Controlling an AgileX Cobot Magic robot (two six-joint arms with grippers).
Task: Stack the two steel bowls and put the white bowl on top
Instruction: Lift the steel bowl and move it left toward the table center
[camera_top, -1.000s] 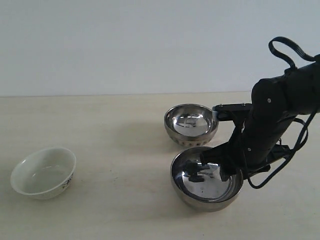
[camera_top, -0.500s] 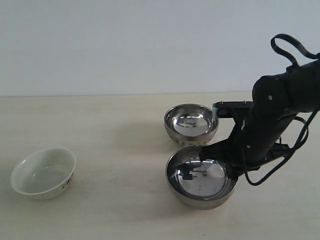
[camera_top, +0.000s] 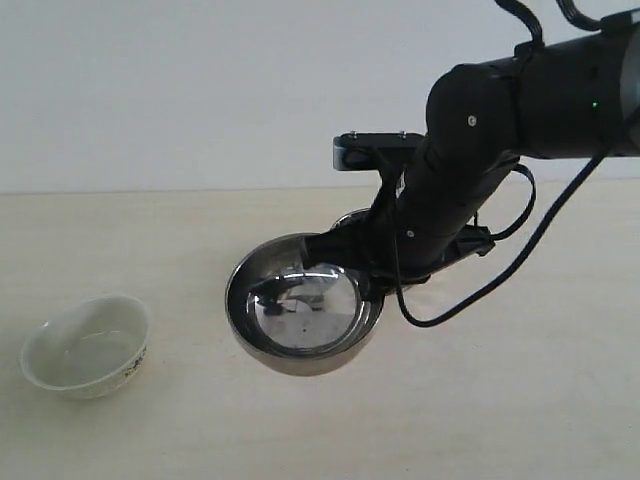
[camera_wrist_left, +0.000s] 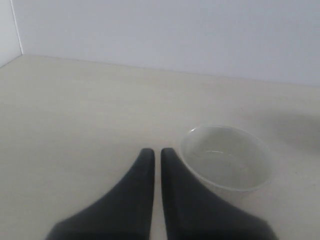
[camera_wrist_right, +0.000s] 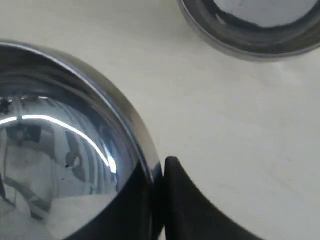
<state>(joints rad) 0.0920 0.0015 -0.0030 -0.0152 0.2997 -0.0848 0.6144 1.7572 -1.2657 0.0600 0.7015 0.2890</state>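
My right gripper (camera_top: 373, 287) is shut on the rim of the wide plain steel bowl (camera_top: 300, 310), holding it tilted in the air left of centre. The right wrist view shows that rim (camera_wrist_right: 125, 115) pinched between the fingers at the gripper (camera_wrist_right: 159, 166). The patterned steel bowl (camera_wrist_right: 250, 25) sits on the table below; in the exterior view only a sliver of its rim (camera_top: 346, 217) shows behind the arm. The white bowl (camera_top: 86, 346) rests at the left. My left gripper (camera_wrist_left: 153, 151) is shut on nothing, raised above the table and facing the white bowl (camera_wrist_left: 226, 157) from a distance.
A pale wooden table (camera_top: 520, 400) carries everything, with a plain white wall behind. The right arm's cables (camera_top: 500, 270) hang in a loop over the table's right half.
The right arm has lifted the wide steel bowl off the table and carried it up and to the left, now covering the patterned bowl. The white bowl has not moved.
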